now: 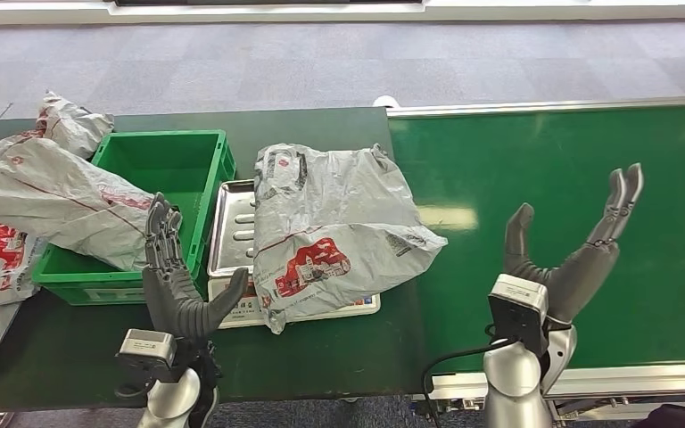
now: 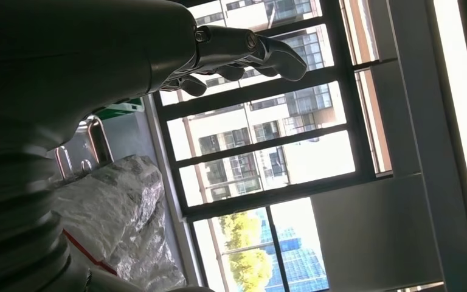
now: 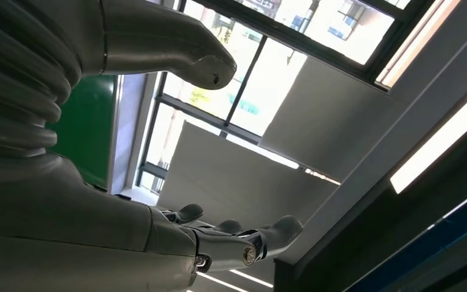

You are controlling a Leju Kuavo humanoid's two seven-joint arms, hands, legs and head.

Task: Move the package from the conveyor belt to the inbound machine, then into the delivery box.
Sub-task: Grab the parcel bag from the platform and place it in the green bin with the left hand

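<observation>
While crinkled grey plastic package drapes ribbed steel tray, left hand, right hand spread, empty.

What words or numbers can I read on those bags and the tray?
None can be read.
Grey bag on the metal tray: red logo and small print, blurred.
Bags by the green box: red marks and a code square, too small.

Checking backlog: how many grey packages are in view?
4: one package on the metal tray; one draped over the green bin rim; one behind it; one at the left edge. More may be hidden at left.
</observation>
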